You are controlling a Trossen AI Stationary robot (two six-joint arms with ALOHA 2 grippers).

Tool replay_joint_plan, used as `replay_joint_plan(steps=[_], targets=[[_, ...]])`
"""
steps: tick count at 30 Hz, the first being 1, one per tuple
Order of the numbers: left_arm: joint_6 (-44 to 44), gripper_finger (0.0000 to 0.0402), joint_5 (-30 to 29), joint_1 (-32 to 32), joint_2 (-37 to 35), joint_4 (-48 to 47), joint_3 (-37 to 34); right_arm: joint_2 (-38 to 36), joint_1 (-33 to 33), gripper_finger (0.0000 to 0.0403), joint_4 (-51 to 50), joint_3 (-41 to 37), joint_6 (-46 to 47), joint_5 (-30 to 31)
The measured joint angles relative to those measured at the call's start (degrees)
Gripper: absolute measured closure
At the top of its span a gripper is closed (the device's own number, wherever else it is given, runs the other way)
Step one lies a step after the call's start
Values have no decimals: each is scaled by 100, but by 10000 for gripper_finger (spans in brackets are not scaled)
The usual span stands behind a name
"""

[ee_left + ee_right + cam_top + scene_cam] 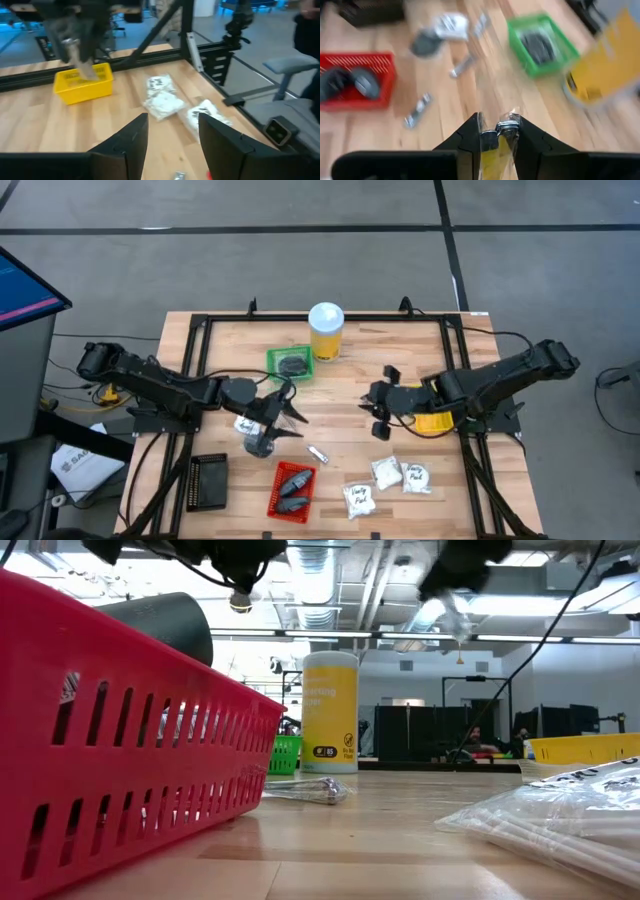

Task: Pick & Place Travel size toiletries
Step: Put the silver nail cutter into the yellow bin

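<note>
My right gripper hangs above the table's middle, just left of the yellow tray, and is shut on a thin silvery nail clipper. My left gripper is open in the air near the green tray, touching nothing. Below it a white sachet and a dark puck lie on the wood. Another silvery nail clipper lies flat nearer the front. Three white sachets lie near the front right. Dark pucks lie in the green tray and long dark things in the red tray. My right gripper pinches the silvery nail clipper's clear-wrapped end between its two fingertips. The fingers slant down toward the table's left. The nail clipper is lifted clear, and its free end hangs below the fingers.
A tall yellow jar with a white lid stands beside the green tray near the far edge. A black tray sits at the front left. A black frame borders the wooden table.
</note>
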Motion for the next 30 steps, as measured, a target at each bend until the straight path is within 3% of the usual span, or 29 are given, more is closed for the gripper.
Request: replay_joint_plan(steps=[11, 16, 25, 30], targets=[[8, 239, 2, -508, 4, -113, -4, -442, 892, 333, -2663, 8, 2976, 1058], [8, 242, 0, -504, 4, -111, -4, -656, 1205, 333, -3679, -73, 4186, 1188], [15, 238, 2, -590, -13, -167, -8, -1049, 1518, 333, -3899, -579, 5185, 1400], [15, 243, 1, -562, -13, -166, -9, -1143, 1448, 333, -3984, -840, 5573, 1199]])
